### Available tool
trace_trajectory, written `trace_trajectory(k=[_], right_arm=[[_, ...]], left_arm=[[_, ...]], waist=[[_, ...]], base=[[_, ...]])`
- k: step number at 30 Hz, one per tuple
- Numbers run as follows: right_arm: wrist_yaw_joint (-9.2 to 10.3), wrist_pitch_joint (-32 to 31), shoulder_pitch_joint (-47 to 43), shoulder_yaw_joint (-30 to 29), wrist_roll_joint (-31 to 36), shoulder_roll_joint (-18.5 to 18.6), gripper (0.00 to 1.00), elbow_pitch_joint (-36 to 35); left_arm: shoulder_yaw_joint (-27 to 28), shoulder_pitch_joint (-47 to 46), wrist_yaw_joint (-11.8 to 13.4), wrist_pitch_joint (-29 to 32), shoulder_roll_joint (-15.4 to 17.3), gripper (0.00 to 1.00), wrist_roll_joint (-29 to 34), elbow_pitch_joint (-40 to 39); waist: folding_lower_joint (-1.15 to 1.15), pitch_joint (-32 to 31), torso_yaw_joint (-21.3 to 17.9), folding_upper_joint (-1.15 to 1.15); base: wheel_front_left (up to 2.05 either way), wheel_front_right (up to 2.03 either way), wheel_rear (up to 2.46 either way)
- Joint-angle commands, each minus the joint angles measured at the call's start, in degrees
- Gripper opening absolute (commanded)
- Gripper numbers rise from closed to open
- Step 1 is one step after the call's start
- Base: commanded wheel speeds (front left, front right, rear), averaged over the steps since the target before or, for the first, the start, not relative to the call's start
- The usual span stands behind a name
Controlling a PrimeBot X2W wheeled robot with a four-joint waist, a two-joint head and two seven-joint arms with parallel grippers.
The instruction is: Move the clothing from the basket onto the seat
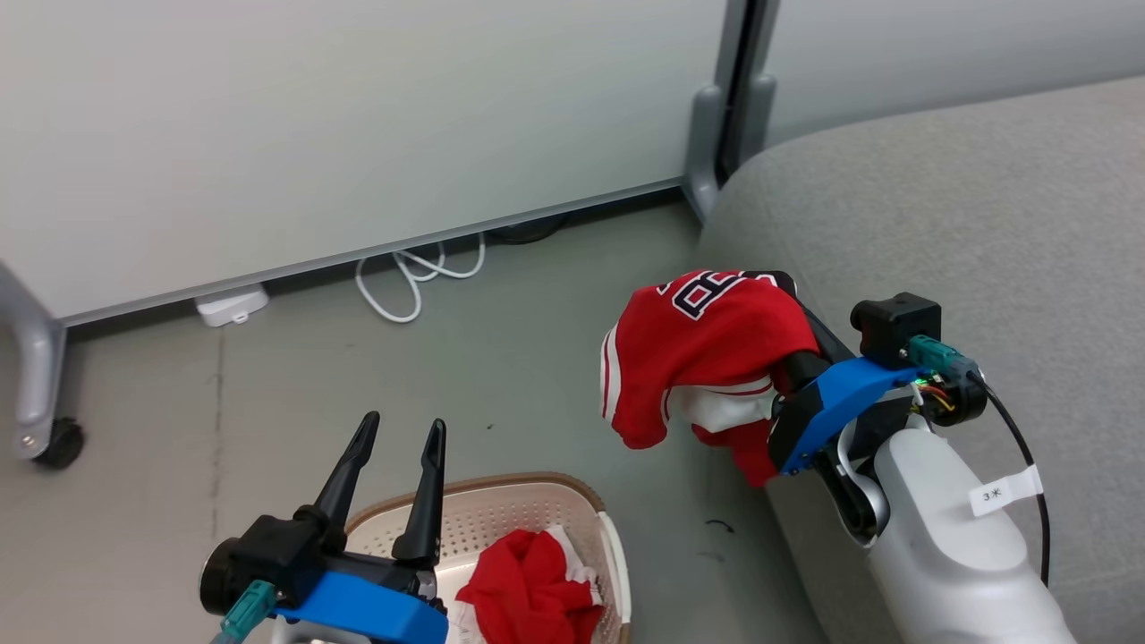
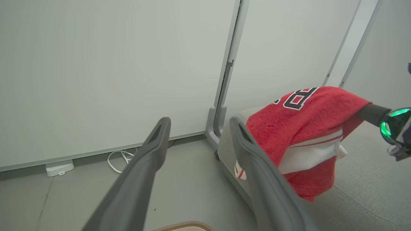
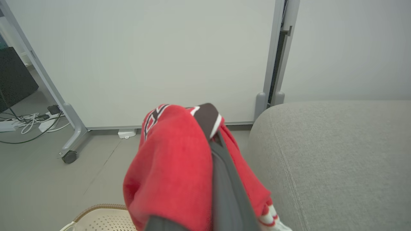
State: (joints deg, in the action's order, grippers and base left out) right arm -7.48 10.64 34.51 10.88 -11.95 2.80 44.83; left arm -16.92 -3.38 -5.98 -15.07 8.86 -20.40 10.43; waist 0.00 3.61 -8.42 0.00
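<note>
Jersey gripped and held up beside seat corner, second garment in basket.
Grey seat (image 1: 984, 197) at right; basket (image 1: 537, 481) on floor, lower left; red jersey (image 1: 716, 349) draped over clenched right gripper (image 1: 780, 283), clear of floor; crumpled red garment (image 1: 528, 590) inside basket; left gripper (image 1: 404, 429) spread wide above basket, empty.

There are 2 red garments: 1 jersey (image 1: 707, 358) and 1 crumpled piece (image 1: 528, 590). There is 1 basket (image 1: 519, 478), 1 seat (image 1: 984, 224), 1 white cable (image 1: 411, 277), 1 white box (image 1: 231, 304) and 1 caster wheel (image 1: 61, 443). There are 2 grippers: left gripper (image 1: 400, 429), right gripper (image 3: 216, 144).
</note>
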Motion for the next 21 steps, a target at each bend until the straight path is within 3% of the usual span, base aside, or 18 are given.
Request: trace_trajectory(k=[1,21], right_arm=[[-0.03,-0.3,-1.0,0.0,0.3,0.2,0.00,-1.2],[-0.03,-4.1,-6.6,0.8,-0.5,0.1,0.00,-12.1]], left_arm=[[0.6,0.1,-0.4,-0.1,-0.2,1.00,0.7,0.3],[-0.2,-1.9,-1.5,-0.2,-0.1,1.00,2.6,1.3]], waist=[[0.00,0.5,-2.0,0.00],[0.00,2.8,-20.0,0.00]], base=[[0.00,0.00,0.00],[0.00,0.00,0.00]])
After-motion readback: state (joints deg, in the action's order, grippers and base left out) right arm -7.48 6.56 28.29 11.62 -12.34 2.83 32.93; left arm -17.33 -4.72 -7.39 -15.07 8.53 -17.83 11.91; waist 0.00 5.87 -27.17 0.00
